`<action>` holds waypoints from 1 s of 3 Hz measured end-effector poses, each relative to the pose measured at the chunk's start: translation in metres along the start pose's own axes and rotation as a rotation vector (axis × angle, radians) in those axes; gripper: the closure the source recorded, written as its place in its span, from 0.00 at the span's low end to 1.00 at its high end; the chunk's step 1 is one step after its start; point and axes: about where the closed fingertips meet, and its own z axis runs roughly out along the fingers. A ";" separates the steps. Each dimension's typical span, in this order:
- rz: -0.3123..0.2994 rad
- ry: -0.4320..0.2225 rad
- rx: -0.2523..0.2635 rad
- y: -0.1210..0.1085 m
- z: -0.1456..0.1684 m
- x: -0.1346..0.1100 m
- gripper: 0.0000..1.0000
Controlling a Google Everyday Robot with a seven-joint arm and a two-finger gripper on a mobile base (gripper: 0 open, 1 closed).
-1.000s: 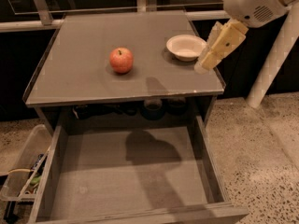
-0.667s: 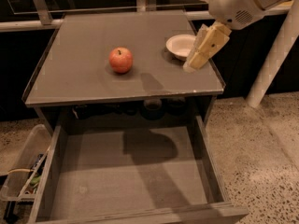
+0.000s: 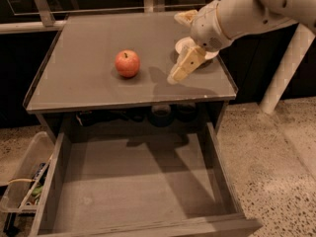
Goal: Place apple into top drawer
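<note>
The red-orange apple (image 3: 127, 63) sits upright on the grey cabinet top (image 3: 89, 83), left of centre. The gripper (image 3: 174, 78) hangs from the white arm coming in from the upper right, a short way right of the apple and apart from it, well above the cabinet top. It holds nothing that I can see. The top drawer (image 3: 133, 186) is pulled wide open below the cabinet top, its flat grey bottom bare.
A white bowl (image 3: 185, 46) on the cabinet top is mostly hidden behind the arm. A clear plastic bin (image 3: 24, 181) of clutter stands on the floor at the drawer's left. A white post (image 3: 281, 78) stands at the right. Speckled floor lies to the right.
The arm and gripper have swung left and down across the bowl toward the apple. The apple and drawer have not moved.
</note>
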 end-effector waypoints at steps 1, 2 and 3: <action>0.078 -0.046 -0.048 -0.005 0.053 0.014 0.00; 0.134 -0.098 -0.115 -0.001 0.100 0.015 0.00; 0.131 -0.098 -0.118 -0.001 0.102 0.014 0.00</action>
